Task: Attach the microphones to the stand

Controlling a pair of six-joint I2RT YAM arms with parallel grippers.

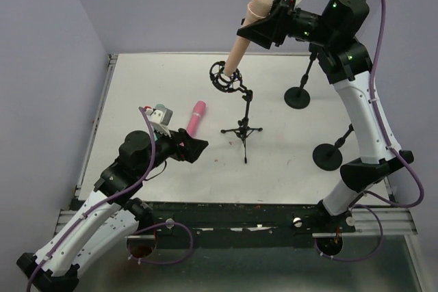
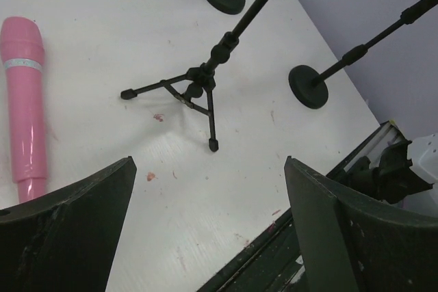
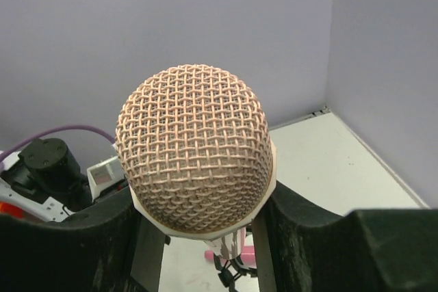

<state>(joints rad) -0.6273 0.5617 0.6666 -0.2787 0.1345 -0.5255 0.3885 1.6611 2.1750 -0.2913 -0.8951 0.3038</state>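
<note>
Top view: right pincer (image 1: 254, 25) is clamped on the peach microphone (image 1: 236, 49) just under its head. The mic is tilted, tail end down at the ring clip (image 1: 226, 76) of the tripod stand (image 1: 243, 128), mid-desk. Can't tell if the tail is seated in the ring. Pink microphone (image 1: 196, 117) lies flat on the desk (image 1: 137, 87), left of the tripod and just beyond the left pincer (image 1: 195, 147). One round-base stand (image 1: 297, 97) is far right, another (image 1: 328, 156) nearer. Teal mic partly in view, mostly hidden behind the left pincer.

Left wrist: left pincer (image 2: 205, 237) is wide, nothing between the fingers (image 2: 68, 230). Pink mic (image 2: 24, 100) at left edge, tripod feet (image 2: 198, 87) ahead.

Right wrist: mesh head (image 3: 195, 162) fills the frame, fingers (image 3: 308, 237) pressing either side below it.

Handling, my guess: mics are rigid and light, with a smooth barrel that is likely slippery and will roll. Grip mid-barrel, not the mesh, which probably dents. Tripod looks light and may tip under side load.

Surface: white matte desk with a few reddish specks and a low rim on the left. Lilac walls (image 1: 55, 46) close in on the left, far and right.
</note>
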